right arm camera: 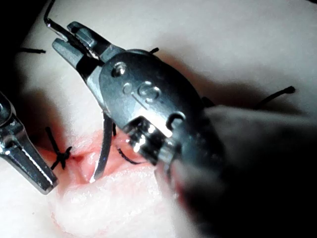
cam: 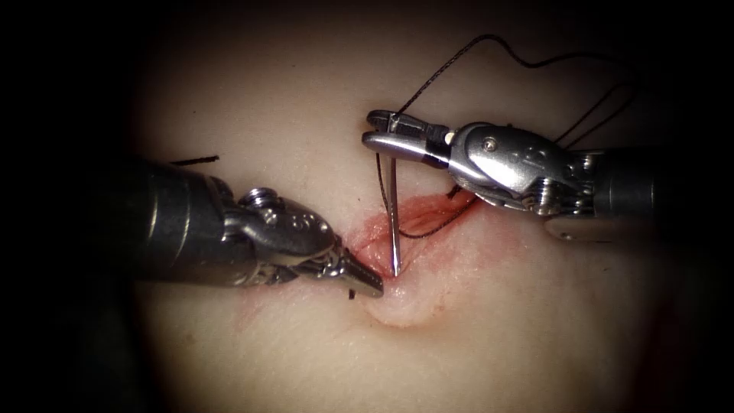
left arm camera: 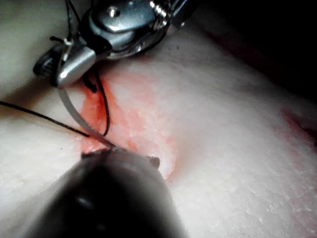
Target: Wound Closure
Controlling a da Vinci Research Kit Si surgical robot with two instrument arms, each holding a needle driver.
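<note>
The right tool (cam: 378,130) pinches the needle (cam: 393,222) near its thread end, tip at the cut (cam: 397,237) in the tissue (cam: 497,329); the left tool (cam: 367,284) presses shut, empty beside it — the needle looks stiff, thin, slippery; best gripped mid-curve.

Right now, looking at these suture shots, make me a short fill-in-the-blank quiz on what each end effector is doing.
1. The needle is held near its thread end by the ____ arm's end effector.
2. The needle's tip meets the tissue at the ____.
3. The left end effector, jaws shut, holds ____ and presses on the tissue at the cut's left.
4. The thread trails from the needle's ____ end.

Missing words: right; cut; nothing; held
</note>
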